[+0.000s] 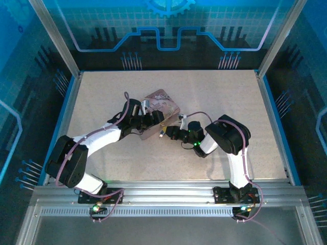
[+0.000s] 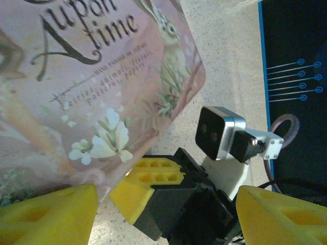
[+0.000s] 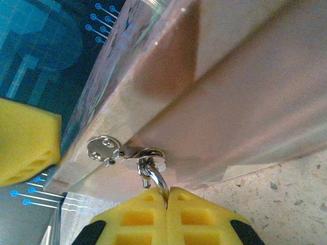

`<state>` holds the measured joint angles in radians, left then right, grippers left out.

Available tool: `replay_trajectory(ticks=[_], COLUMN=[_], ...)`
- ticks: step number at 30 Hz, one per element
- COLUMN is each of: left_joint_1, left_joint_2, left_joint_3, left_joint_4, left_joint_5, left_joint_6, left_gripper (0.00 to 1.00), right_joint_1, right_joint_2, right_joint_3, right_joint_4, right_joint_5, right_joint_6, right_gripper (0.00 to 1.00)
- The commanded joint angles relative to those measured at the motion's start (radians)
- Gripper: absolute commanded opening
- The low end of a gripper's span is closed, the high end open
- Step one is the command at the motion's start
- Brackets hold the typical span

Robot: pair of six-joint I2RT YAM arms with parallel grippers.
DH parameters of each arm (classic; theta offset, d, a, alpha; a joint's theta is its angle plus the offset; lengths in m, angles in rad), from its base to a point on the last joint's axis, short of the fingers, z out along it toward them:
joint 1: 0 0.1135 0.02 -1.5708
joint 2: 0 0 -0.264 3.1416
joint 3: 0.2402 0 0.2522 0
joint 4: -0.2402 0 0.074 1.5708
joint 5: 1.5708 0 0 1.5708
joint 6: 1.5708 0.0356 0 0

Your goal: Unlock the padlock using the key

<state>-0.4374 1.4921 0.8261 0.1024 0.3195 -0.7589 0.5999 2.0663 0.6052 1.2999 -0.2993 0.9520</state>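
Right gripper (image 3: 167,193) at bottom centre has its pads pressed tight together, pinching the shackle of the padlock (image 3: 153,176), which hangs from the clasp (image 3: 125,150) of the tin (image 3: 230,102). Left gripper (image 2: 166,196) gapes wide, holding nothing, one finger beside the tin's corner. Bare table (image 1: 230,102) lies open all round the tin, its edges well apart.

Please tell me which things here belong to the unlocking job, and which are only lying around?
Belong to the job:
- padlock, its shackle held by the shut right gripper
- hasp it hangs on
- pink tin
- left gripper, open beside the tin

Only around:
- table
- blue patterned walls
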Motion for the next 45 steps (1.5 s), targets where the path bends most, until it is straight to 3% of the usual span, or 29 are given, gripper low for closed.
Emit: replay_trajectory(ticks=[1, 45], left_joint_1=[-0.031, -0.044], left_joint_2=[-0.005, -0.002], left_joint_3=[-0.055, -0.107], left_joint_4=[-0.101, -0.083], left_joint_5=[-0.001, -0.023], left_joint_6=[-0.051, -0.052], left_gripper=[0.73, 0.74], right_joint_1=[-0.012, -0.066], right_joint_2=[-0.038, -0.015], right_joint_3=[-0.014, 0.110], right_joint_4=[0.037, -0.025], right_joint_5=[0.055, 0.062], right_joint_6=[0.066, 0.166], right_gripper=[0.06, 0.06])
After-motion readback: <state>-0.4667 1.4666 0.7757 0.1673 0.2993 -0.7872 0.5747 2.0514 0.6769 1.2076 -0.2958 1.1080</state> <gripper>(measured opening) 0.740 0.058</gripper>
